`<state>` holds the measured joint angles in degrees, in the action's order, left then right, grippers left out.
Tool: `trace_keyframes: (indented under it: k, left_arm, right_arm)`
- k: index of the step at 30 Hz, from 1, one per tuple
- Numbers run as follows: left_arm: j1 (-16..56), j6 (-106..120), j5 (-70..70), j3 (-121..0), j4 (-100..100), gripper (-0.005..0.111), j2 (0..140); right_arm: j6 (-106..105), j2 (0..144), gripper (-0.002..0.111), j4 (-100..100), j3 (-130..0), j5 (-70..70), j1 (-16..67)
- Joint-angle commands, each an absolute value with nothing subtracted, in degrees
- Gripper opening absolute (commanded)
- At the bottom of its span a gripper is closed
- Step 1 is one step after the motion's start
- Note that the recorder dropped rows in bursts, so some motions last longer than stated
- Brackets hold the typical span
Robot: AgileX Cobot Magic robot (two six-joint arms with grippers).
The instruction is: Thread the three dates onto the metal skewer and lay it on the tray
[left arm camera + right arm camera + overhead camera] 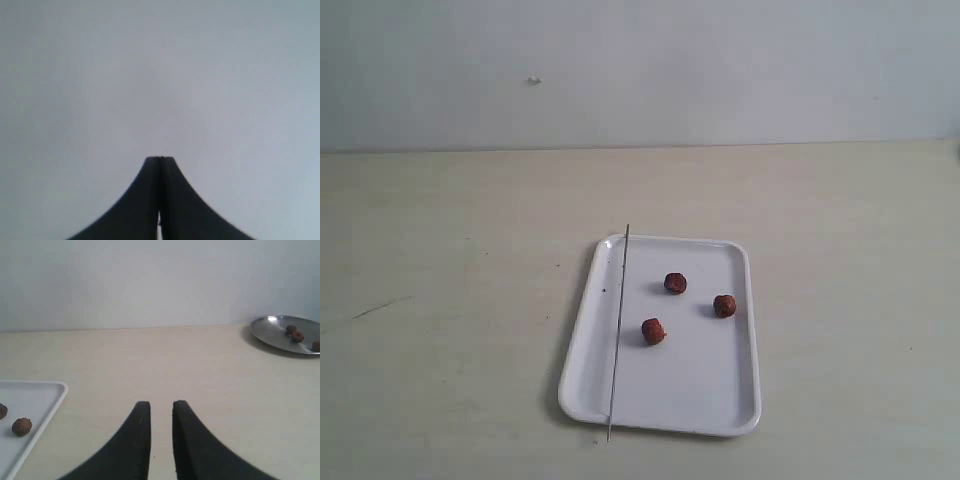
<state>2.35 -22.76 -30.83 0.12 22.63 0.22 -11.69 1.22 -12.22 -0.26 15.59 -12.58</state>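
The white tray [720, 405] lies on the table in the exterior view. Three dates rest loose on it: one [675, 283] toward the back, one [724, 306] to the right, one [653, 331] nearer the front. The thin metal skewer [618, 330] lies along the tray's left side, its ends passing over both rims. Neither arm shows in the exterior view. My left gripper [160, 159] is shut on nothing, facing a blank grey surface. My right gripper [161, 403] is open a little and empty above bare table, with the tray's corner [55, 390] and a date [21, 426] off to one side.
A round metal dish [280, 335] holding several more dates sits far off on the table in the right wrist view. A pale wall backs the table [440, 300]. A small dark mark [380, 307] lies on the table's left part.
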Motion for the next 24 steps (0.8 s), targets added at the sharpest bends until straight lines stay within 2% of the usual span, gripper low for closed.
trace_keyframes:
  k: [1,5,13,17,24]
  left_arm:
    - [2.2,-20.0,-33.3,-5.2,16.2,0.000,1.5]
    - [2.2,-16.7,-10.1,-22.1,7.0,0.000,15.0]
    - [2.6,-12.7,29.7,-49.6,2.4,0.000,56.9]
    - [7.5,-6.8,32.8,-54.9,6.3,0.000,74.8]
    - [23.4,-1.1,37.2,-60.2,7.9,0.000,90.2]
  right_arm:
    - [-11.7,0.9,0.017,-12.0,0.0,15.3,-12.0]
    - [-11.7,0.9,0.017,-12.0,0.0,15.3,-12.0]
    - [-11.7,0.9,0.017,-12.0,0.0,15.3,-12.0]
    - [-11.7,0.9,0.017,-12.0,0.0,15.3,-12.0]
    - [-11.7,0.9,0.017,-12.0,0.0,15.3,-12.0]
